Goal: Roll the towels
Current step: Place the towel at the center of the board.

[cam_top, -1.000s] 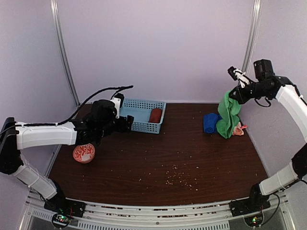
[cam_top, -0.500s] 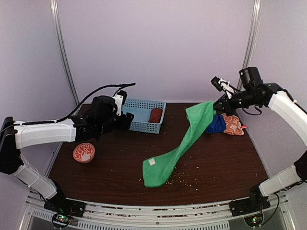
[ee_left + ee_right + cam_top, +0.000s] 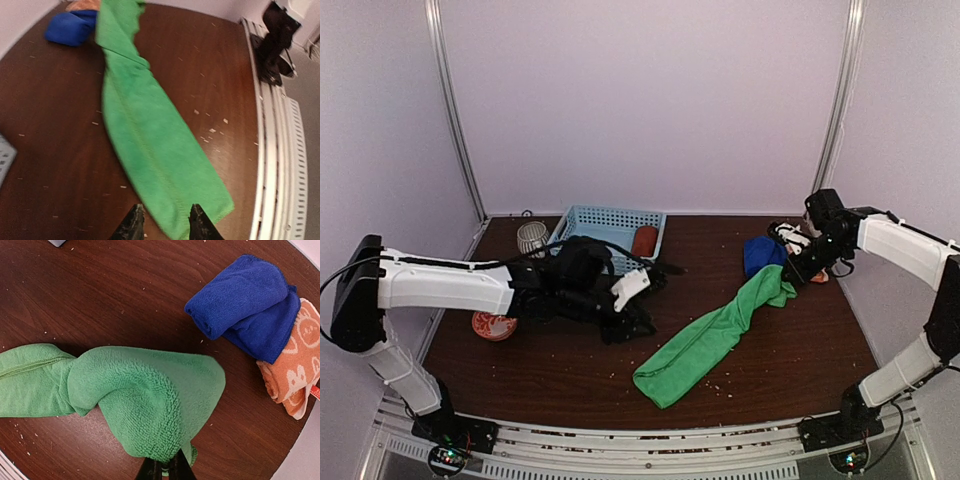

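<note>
The bright green towel (image 3: 708, 342) lies stretched in a long diagonal strip across the table. My right gripper (image 3: 165, 471) is shut on its far end (image 3: 775, 285), bunched well above the wood. Beside that end sit a rolled blue towel (image 3: 245, 300) and a folded orange-and-white towel (image 3: 292, 365). A rust-red rolled towel (image 3: 644, 240) lies in the blue basket (image 3: 600, 222). My left gripper (image 3: 165, 220) hovers over the green strip's near end (image 3: 180, 200), jaws apart, the cloth's edge showing between the fingertips (image 3: 194, 212).
A patterned orange bowl (image 3: 492, 326) sits under my left forearm at the table's left. A small striped cup (image 3: 531, 238) stands left of the basket. Pale crumbs are scattered over the wood. The metal rail (image 3: 280, 150) runs along the near edge.
My right gripper came down, laying the green towel out on the table. My left arm swung from the basket to the towel's near end, its jaws narrowing.
</note>
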Controlling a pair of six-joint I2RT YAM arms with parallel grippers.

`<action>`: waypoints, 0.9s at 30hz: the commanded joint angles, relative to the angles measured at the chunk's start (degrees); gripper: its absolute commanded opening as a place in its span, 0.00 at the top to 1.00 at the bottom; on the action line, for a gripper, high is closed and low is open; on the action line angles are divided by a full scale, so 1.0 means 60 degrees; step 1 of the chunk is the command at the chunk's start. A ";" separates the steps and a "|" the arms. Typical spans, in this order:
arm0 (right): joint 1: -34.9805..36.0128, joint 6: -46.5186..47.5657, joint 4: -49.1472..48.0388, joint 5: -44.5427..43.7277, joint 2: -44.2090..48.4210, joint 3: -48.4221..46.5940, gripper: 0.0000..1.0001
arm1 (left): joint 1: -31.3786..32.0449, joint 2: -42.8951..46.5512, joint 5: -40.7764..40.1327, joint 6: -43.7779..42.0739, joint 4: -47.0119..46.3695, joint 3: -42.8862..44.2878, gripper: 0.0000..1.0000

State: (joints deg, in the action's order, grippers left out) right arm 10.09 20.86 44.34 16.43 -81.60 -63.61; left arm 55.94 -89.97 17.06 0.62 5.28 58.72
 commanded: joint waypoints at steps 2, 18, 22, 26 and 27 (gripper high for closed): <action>-0.0033 0.0150 0.0036 -0.0041 0.0051 0.0264 0.94 | 0.1000 -0.1006 0.0630 -0.0701 0.1819 0.0630 0.66; -0.0024 0.2155 0.1269 0.0811 0.0266 0.0610 0.85 | 0.1164 -0.2158 -0.0214 -0.0015 0.1900 0.0601 0.78; -0.0012 0.2119 0.1185 0.1012 0.0198 0.0661 0.84 | 0.1164 -0.2445 -0.0651 0.0079 0.2002 0.0796 0.80; -0.0019 0.2196 0.1202 0.1094 0.0170 0.0657 0.80 | 0.1150 -0.2581 -0.1143 0.0119 0.2168 0.1024 0.91; -0.0014 0.2185 0.1159 0.1005 0.0152 0.0643 0.72 | 0.1150 -0.2575 -0.1104 0.0093 0.2187 0.1061 0.95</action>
State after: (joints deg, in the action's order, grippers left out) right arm 10.09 33.19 50.87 21.76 -80.99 -60.36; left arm 63.11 -104.88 12.86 0.86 18.09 62.59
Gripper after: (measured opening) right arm 0.192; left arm 0.118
